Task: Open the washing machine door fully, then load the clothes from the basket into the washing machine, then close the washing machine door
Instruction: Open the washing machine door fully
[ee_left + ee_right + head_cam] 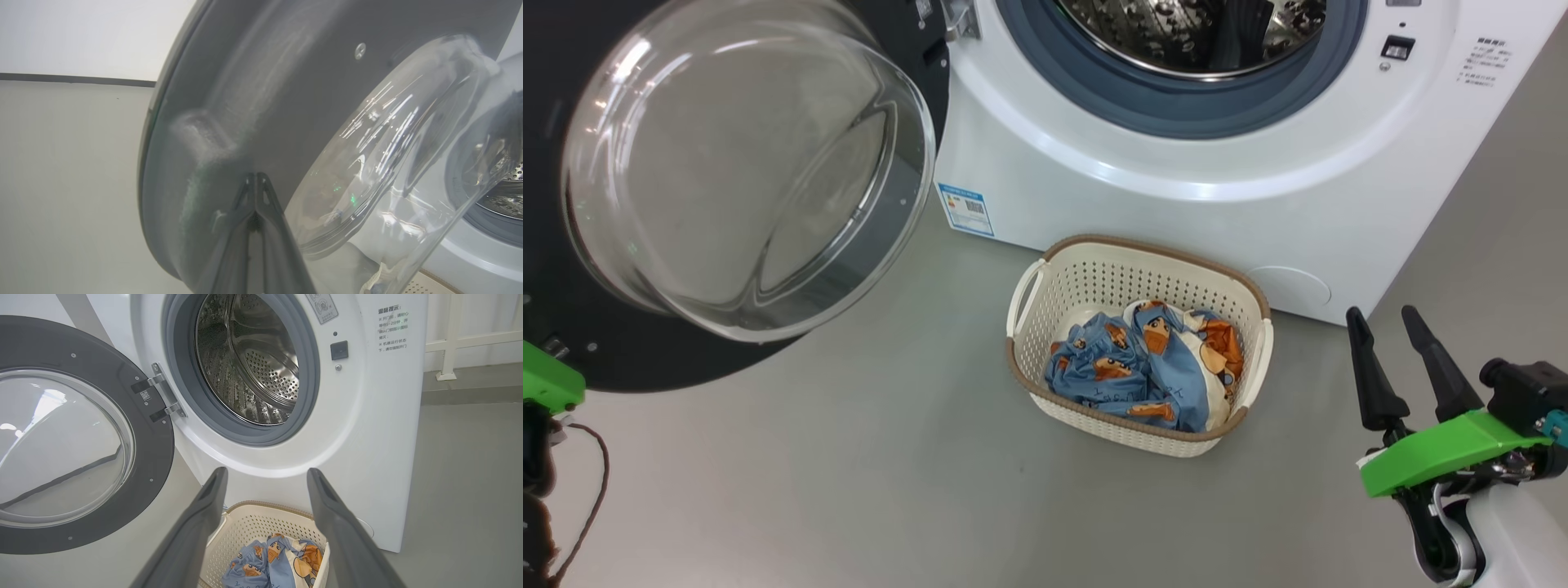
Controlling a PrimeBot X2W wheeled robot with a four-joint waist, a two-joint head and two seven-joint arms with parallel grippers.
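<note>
washing machine door point(743, 171) stands open; left gripper point(255, 177) jaws pinched together at its inner face. right gripper point(1381, 315) spread wide near the basket point(1127, 286) of clothes point(1143, 367).

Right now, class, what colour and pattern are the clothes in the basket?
The clothes are light blue with orange-brown cartoon bears, clearest in the head view.

Head looking down, all views share door point(743, 163)

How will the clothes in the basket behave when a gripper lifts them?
Likely floppy: the clothes lie crumpled in soft folds, so a pinch probably lifts a drooping bunch. Probably light, being thin fabric. The perforated basket looks light too; snagged cloth might drag it.
</note>
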